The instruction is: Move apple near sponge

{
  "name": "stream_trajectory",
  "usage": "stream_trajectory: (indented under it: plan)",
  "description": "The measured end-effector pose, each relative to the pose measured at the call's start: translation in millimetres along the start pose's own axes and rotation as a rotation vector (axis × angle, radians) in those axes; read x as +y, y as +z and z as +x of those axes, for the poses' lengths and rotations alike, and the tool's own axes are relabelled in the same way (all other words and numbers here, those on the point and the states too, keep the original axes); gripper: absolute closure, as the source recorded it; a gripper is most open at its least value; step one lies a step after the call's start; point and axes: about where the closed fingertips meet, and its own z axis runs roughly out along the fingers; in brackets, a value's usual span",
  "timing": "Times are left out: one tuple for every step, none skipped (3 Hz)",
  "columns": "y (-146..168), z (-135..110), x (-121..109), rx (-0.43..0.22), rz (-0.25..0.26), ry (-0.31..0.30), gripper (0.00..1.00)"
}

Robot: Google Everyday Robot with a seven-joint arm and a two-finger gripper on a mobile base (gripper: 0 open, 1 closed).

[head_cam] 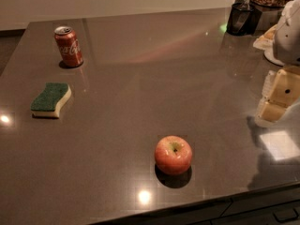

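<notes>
The round red-pink apple with a yellowish-green patch at its stem sits upright on the dark, glossy stone-like countertop, close to the counter's near edge, and nothing touches it. In the single camera view, the wavy-edged rectangular sponge with a dark green top over a pale yellow body lies flat, well apart from the apple, to its left and farther back. The red aluminium soda can stands farther back still, beyond the sponge. The cream-coloured gripper hangs to the apple's right and a little behind it, near the counter's right edge and apart from the fruit. It holds nothing, and it is spread fully open. The task appears to be at its opening step, the reach for the apple, with no grasp made. The next move likely calls for bringing the gripper leftward and down over the apple, then closing gently around its round, rollable body.
</notes>
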Motion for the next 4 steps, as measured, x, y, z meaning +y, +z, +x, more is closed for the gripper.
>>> stream_trajectory:
  plan:
    - [0, -1, 0, 0.003, 0.004, 0.001, 0.0]
    - [9, -15, 19, -0.05, -0.019, -0.007, 0.0]
    - [31, -40, 48, -0.124, -0.075, -0.045, 0.0]
    - [60, -70, 82, -0.207, -0.14, -0.092, 0.0]
